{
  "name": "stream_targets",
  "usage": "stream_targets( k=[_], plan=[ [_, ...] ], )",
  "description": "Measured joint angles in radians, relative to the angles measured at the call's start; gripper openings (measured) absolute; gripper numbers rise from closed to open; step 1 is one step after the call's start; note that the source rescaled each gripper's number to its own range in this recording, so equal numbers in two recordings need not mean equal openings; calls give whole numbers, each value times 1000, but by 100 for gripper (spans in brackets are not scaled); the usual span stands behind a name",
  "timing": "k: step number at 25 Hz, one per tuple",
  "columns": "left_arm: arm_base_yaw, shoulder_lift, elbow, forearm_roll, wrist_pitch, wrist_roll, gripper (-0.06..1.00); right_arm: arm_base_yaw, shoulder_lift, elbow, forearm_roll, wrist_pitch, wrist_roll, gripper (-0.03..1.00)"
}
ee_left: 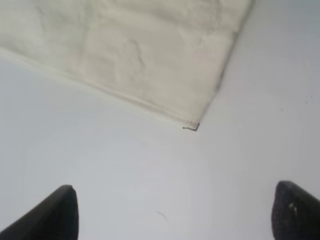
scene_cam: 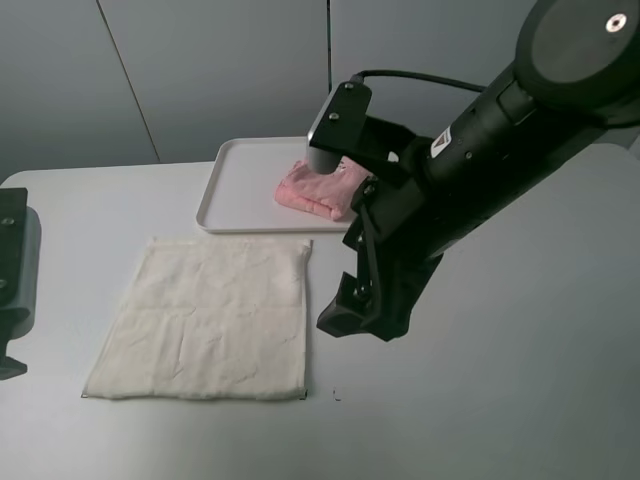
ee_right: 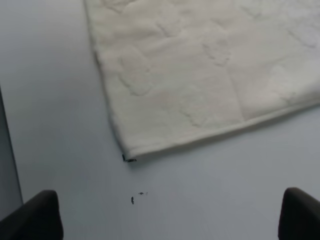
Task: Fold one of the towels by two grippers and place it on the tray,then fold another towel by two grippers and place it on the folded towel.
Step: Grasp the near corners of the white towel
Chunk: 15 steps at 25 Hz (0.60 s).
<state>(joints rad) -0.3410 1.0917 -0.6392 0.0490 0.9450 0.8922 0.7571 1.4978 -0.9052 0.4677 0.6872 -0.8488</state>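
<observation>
About halfway: done with the pale pink towel [scene_cam: 315,190], folded on the tray [scene_cam: 240,185]; left to fold and stack the cream towel [scene_cam: 215,315], flat on the desk [scene_cam: 500,400] beside the tray. Fingers [ee_left: 57,215] apart and empty on left gripper [ee_left: 175,217] and right gripper [ee_right: 170,217]

From high up I looked down across the worktop [scene_cam: 520,400]; both wrist cameras hung low, close over corners of the same cream towel [scene_cam: 210,315].
</observation>
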Motion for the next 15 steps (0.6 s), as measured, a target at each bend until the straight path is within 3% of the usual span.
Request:
stream_targets(
  k=[15],
  plan=[
    [0, 386, 0, 29, -134, 127, 99, 160, 308, -200, -125, 76, 48, 93]
  ],
)
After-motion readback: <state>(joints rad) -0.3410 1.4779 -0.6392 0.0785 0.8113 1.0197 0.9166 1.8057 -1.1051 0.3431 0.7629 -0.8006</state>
